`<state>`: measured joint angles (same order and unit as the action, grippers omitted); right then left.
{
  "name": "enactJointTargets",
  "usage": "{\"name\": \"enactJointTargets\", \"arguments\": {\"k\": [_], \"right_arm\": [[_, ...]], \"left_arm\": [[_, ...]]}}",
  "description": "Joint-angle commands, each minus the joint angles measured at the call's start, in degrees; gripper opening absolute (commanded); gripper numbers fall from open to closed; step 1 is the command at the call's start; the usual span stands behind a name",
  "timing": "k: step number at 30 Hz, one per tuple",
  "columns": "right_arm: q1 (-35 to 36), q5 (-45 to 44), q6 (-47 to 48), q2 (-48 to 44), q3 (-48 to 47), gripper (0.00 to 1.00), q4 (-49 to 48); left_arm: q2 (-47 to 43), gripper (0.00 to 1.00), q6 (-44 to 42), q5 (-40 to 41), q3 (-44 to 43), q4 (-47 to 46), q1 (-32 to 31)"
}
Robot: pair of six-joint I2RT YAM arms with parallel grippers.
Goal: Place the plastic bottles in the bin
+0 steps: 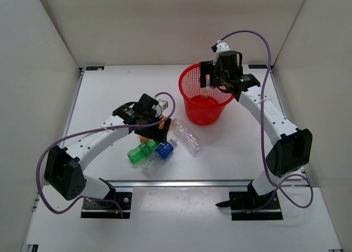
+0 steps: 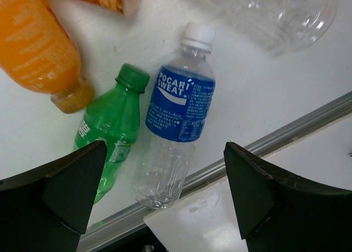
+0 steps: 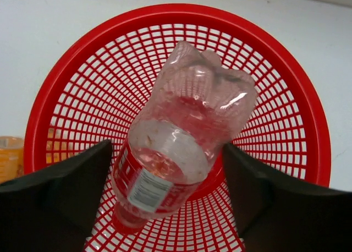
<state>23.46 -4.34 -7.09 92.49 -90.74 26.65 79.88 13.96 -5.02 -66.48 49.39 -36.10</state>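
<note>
The right gripper (image 3: 166, 147) is spread wide over the red mesh bin (image 3: 308, 114). The red-labelled bottle (image 3: 181, 136) sits cap-down between its fingers, with a gap on one side, and is judged released. The left gripper (image 2: 165, 147), equally wide, is poised over the blue-labelled bottle (image 2: 179, 114) on the worktop (image 2: 264, 92).

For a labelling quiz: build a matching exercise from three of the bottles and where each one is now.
Things:
1. green bottle
2. red-labelled bottle
3. plain clear bottle

Places:
A. cap down over the bin, between the right end effector's fingers
B. lying down, nearest the bin of those outside it
C. lying alongside the blue-labelled bottle

Pairs: 1-C; 2-A; 3-B
</note>
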Motion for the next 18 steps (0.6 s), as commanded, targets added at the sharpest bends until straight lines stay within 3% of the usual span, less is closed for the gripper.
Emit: {"name": "enactJointTargets", "arguments": {"k": [1, 3, 9, 14, 18], "right_arm": [[-0.61, 2.14, 0.77, -2.22, -1.98, 0.86, -2.84], [0.00, 0.74, 1.47, -2.66, -2.68, 0.99, -1.79], [-1.05, 1.97, -0.63, -8.62, 0.64, 0.99, 0.50], [-3.33, 2.67, -3.19, -18.03, 12.58, 0.99, 2.51], [-2.98, -2.07, -4.33, -24.80, 19.09, 0.99, 8.22]], "left_arm": [[-0.34, 0.99, -1.03, -0.08, 1.44, 0.18, -2.39], [0.54, 0.99, -0.51, -1.05, 2.05, 0.01, -4.24], [2.56, 0.99, 1.33, -1.49, 4.60, -1.13, -8.63], [3.79, 0.99, 1.86, 1.15, 6.62, -0.87, -10.48], [5.02, 0.99, 3.00, 4.67, 8.90, -2.01, -11.36]]}}
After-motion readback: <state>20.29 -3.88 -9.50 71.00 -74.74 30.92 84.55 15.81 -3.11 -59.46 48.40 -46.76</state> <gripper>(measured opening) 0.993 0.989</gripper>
